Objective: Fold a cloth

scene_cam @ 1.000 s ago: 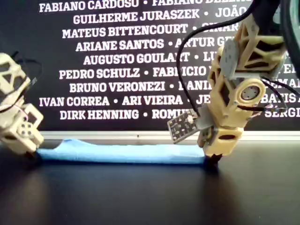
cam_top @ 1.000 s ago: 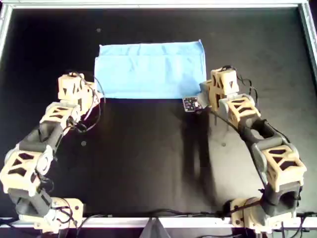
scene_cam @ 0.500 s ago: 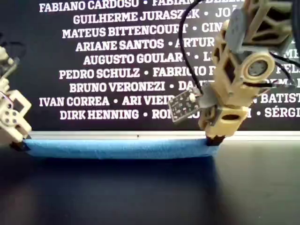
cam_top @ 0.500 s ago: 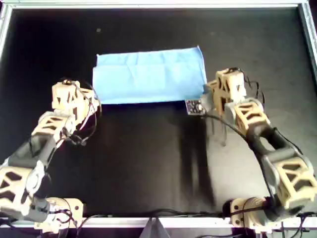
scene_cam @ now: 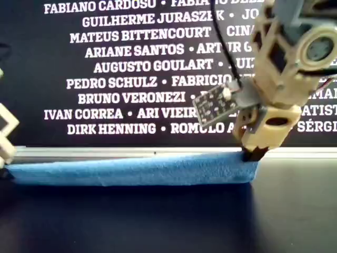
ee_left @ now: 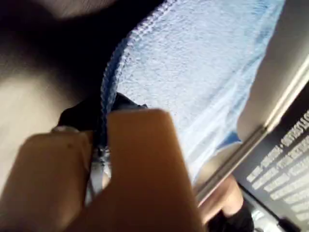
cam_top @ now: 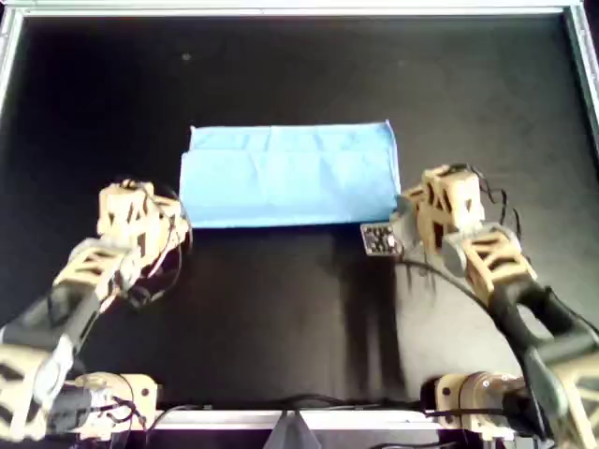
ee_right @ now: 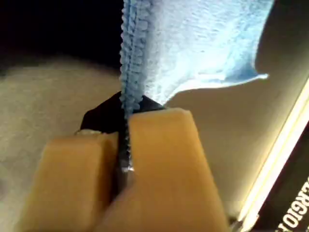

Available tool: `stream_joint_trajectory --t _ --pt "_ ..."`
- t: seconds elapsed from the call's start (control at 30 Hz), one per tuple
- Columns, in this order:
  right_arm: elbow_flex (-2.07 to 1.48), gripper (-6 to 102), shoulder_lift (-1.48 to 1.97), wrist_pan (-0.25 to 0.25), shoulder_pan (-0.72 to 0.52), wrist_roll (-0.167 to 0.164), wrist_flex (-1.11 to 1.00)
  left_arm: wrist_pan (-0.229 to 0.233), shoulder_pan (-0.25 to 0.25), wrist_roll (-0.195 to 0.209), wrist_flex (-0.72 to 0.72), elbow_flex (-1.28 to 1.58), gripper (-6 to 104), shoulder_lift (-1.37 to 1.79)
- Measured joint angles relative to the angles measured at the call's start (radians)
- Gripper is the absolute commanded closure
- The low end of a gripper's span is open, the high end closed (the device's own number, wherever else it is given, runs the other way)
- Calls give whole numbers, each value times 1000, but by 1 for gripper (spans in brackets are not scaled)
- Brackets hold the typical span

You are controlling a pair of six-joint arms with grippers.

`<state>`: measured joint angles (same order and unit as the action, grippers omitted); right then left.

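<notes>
Light blue cloth (cam_top: pixel 290 176) lying folded as a rectangle upper centre of the overhead frame on black table (cam_top: pixel 281 318), left gripper (ee_left: pixel 99 150) pinching its hem, right gripper (ee_right: pixel 123 145) pinching the opposite corner's hem.

One cloth (cam_top: pixel 290 176) (folded, light blue), two arms, two grippers, one black table (cam_top: pixel 281 318)

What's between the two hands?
The cloth: in the overhead view it spans from the left hand to the right hand, each pinching a near corner.
</notes>
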<state>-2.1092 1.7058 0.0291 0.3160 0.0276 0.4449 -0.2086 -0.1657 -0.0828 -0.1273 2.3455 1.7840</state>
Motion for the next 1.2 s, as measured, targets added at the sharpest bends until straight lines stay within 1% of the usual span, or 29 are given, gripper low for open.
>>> stream_joint_trajectory --t 0.23,0.43,0.6,0.63,0.7,0.73,0.83,1.2 --pt "-110 97 150 0 2 3 0 -3 -2 0 0 163 99 239" --pt "-186 97 232 8 3 5 0 -3 -9 2 0 284 99 313" --pt "-215 97 238 8 2 2 0 -2 -75 -2 0 325 99 313" --pt "-216 97 238 6 -2 -9 0 -2 -91 -2 0 325 99 313" --pt "-216 97 238 0 -5 -2 0 0 -109 -2 0 325 99 313" --pt "-216 97 238 0 -5 -6 0 2 -112 -2 0 325 99 313" --pt "-218 97 238 5 -5 -2 0 9 -112 0 0 325 99 313" --pt "-302 97 238 5 -3 0 -2 9 -114 0 0 325 99 313"
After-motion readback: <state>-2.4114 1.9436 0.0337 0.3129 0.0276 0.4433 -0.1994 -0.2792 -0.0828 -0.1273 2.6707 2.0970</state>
